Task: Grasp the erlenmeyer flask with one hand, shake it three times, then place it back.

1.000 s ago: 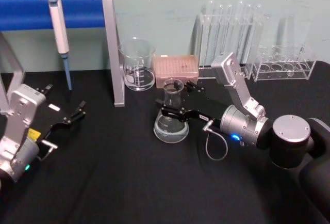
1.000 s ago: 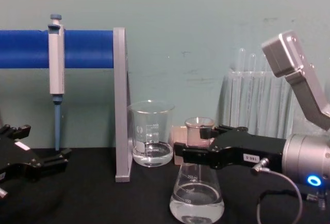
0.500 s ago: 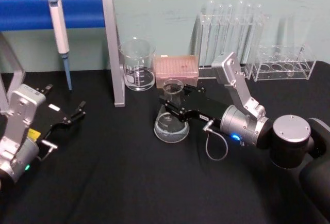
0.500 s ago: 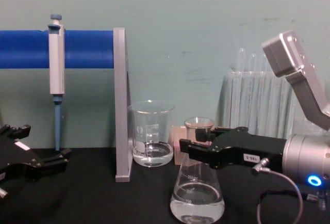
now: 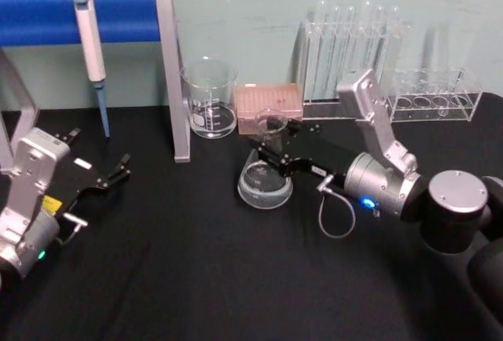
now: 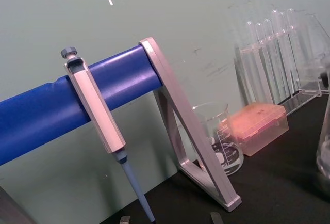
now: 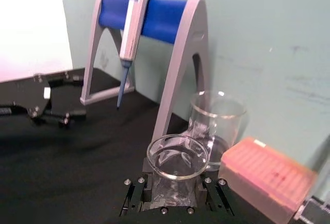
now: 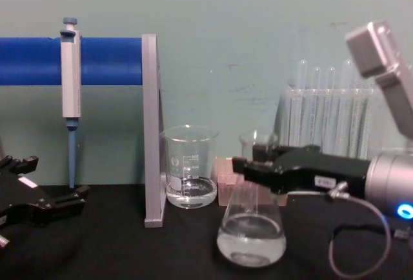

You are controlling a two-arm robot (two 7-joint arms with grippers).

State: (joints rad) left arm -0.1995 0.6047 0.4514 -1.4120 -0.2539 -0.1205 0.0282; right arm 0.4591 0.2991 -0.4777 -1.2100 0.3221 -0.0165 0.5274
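Chest view has the right tool (image 8: 250, 164) reaching in from the right, its flat black jaws pinched on the neck of the erlenmeyer flask (image 8: 251, 238). The flask sits near the middle of the black tabletop (image 5: 196, 278), in front of the pink tip box (image 5: 269, 104) and to the right of the glass beaker (image 8: 189, 167). Clear liquid pools in its wide base, which looks slightly tilted (whether it touches the tabletop cannot be told). From the head view, the right tool (image 5: 269, 151) comes across from the right with the flask (image 5: 264, 186) hanging below it. In the right wrist view the flared rim of the flask (image 7: 178, 157) stands just above the clamped jaws. The left tool (image 5: 100, 176) rests low at the left of the tabletop, fingers spread, holding nothing, well apart from the flask.
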